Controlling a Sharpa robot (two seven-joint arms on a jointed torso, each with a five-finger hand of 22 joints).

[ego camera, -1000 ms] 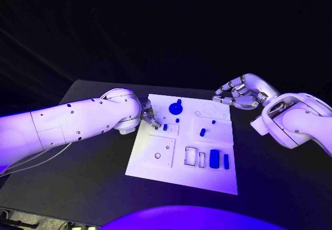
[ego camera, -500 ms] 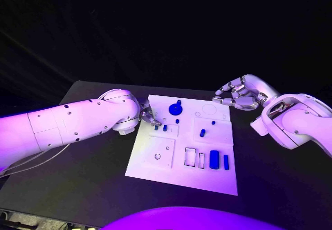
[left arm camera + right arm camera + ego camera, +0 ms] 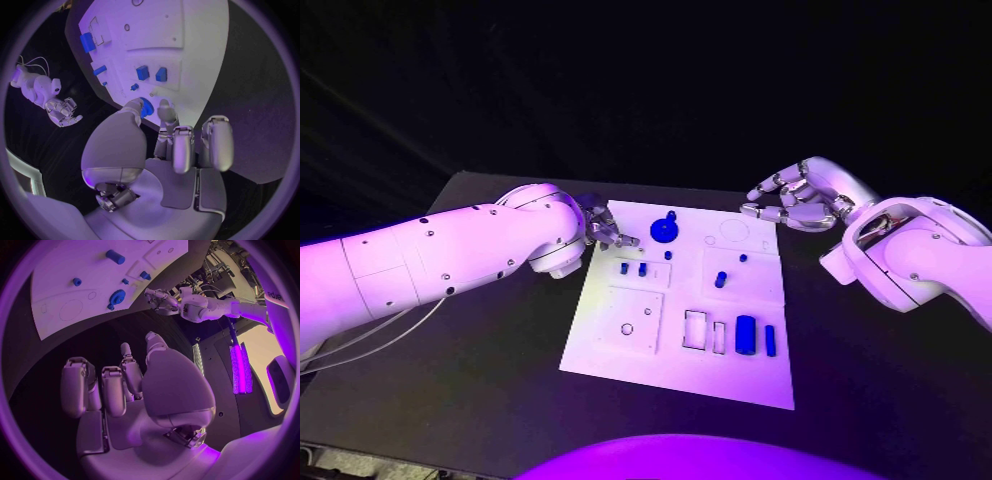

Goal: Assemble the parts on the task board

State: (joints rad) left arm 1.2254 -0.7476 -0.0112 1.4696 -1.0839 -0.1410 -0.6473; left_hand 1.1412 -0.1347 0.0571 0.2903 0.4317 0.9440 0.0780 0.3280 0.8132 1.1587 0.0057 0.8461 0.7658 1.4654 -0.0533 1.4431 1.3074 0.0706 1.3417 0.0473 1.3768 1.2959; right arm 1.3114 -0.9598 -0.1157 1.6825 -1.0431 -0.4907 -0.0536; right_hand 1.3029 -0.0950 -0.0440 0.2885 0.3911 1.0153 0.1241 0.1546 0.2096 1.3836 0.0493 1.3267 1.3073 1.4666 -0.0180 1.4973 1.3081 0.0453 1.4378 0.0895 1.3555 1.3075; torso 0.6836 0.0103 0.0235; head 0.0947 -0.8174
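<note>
The left silver many-fingered hand hangs over the far left edge of the flat white task board, its fingers apart and holding nothing. In the left wrist view the fingertips reach toward the round blue gear-like part, which sits just beyond them near the board's far edge; whether they touch it I cannot tell. A little further out from that hand lie two small blue block parts side by side in a shallow square recess (they sit close together but apart).

The right silver many-fingered hand is off the board, over the black table beside the board's far right corner. Its fingers are curled in toward the palm with nothing between them, as the right wrist view shows.

Toward the robot from the right hand, a short blue peg part stands in the board's middle-right panel. Nearer still, a larger rounded blue block part and a slim blue bar part lie next to each other by the board's right edge.
</note>
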